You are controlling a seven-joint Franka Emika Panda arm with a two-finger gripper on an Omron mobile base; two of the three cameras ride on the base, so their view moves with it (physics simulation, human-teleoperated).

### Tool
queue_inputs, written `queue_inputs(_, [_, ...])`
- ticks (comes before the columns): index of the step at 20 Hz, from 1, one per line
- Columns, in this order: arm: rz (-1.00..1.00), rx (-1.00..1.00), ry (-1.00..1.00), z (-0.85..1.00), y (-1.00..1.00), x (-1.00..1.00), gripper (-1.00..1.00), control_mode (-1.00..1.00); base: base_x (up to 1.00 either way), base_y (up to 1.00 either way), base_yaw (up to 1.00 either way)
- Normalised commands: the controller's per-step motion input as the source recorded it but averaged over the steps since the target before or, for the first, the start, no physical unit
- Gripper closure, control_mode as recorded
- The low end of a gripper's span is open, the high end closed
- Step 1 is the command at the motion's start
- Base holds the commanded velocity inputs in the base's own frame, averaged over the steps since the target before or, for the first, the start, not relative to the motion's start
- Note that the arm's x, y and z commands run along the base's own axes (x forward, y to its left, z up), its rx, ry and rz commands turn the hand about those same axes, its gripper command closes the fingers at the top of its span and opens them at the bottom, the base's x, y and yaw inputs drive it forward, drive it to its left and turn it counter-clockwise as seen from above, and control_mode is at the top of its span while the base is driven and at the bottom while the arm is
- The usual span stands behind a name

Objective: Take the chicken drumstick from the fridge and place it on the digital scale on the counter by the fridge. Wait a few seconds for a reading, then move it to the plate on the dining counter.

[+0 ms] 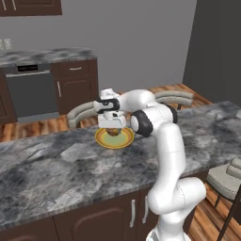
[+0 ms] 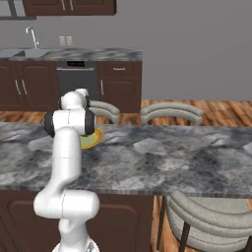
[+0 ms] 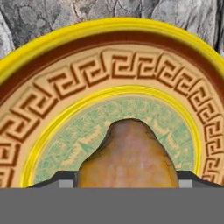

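The yellow plate (image 1: 101, 140) lies on the dining counter (image 1: 56, 164), toward its far edge. My gripper (image 1: 113, 127) hangs point-down just over the plate's middle, shut on the orange-brown chicken drumstick (image 1: 113, 132). In the hand view the chicken drumstick (image 3: 129, 157) sits between the two fingertips (image 3: 65, 179), and the plate (image 3: 109, 65) with its patterned ring lies close underneath. Whether the meat touches the plate is unclear. From the right base view the arm covers the hand, and a slice of the plate (image 2: 95, 138) shows on the dining counter (image 2: 172, 157).
Grey curved-back stools (image 1: 81, 113) (image 1: 175, 97) stand beyond the slab's far edge. Another chair (image 1: 228, 179) stands at the near right, also seen as the chair (image 2: 211, 221). A back counter with a dishwasher (image 1: 30, 89) and a faucet (image 2: 32, 34) lines the wall.
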Motion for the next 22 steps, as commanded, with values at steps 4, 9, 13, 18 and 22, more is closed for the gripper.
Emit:
queue_inputs(4, [-0.06, -0.01, 0.00, -0.09, 0.00, -0.16, -1.00, -1.00, 0.00, 0.00, 0.00])
queue_inputs(9, [-0.06, 0.00, -0.02, 0.15, -0.03, -0.20, -1.00, -1.00, 0.00, 0.00, 0.00])
queue_inputs(13, [-0.01, 0.00, -0.08, 0.46, 0.00, -0.14, -1.00, -1.00, 0.00, 0.00, 0.00])
queue_inputs(18, [0.00, 0.00, -0.12, 0.50, 0.00, -0.17, -1.00, -1.00, 0.00, 0.00, 0.00])
queue_inputs(22, [0.00, 0.00, -0.15, 0.26, 0.00, -0.08, -1.00, -1.00, 0.00, 0.00, 0.00])
